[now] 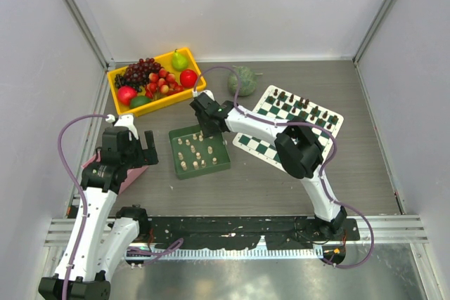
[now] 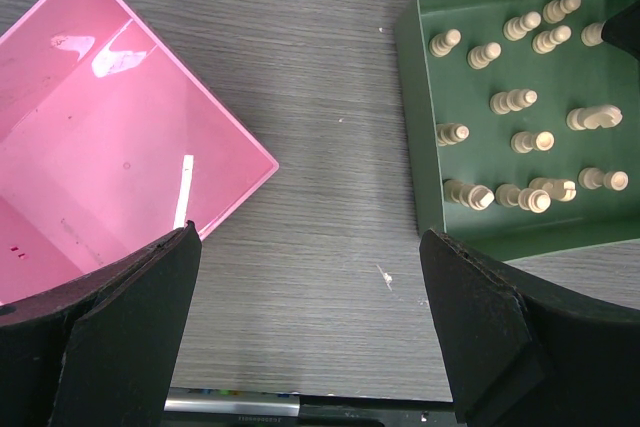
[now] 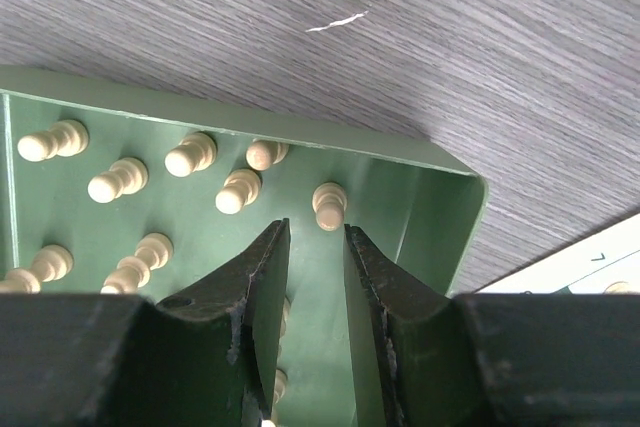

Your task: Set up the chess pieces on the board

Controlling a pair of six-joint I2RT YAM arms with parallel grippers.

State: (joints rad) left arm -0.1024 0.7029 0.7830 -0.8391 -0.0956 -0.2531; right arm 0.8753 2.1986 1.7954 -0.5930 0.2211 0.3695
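Overhead camera, high behind the arm bases, faces down over the whole table (image 1: 281,194), green tray (image 1: 222,152) near centre. Left wrist camera looks straight down, the green tray (image 2: 470,87) at 2 o'clock. Right wrist camera sits close over one corner of the green tray (image 3: 400,207), the board (image 3: 590,267) edging in at 4 o'clock.

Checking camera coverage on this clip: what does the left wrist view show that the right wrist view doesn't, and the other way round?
Only the left wrist view: the pink tray on the table, and the left gripper, jaws wide apart over bare table, holding nothing.
Only the right wrist view: both jaws of the right gripper, a narrow gap apart above the green tray with nothing between them, and a corner of the board at lower right.
Both: the green tray with cream chess pieces in it, and the grey wood-grain table.
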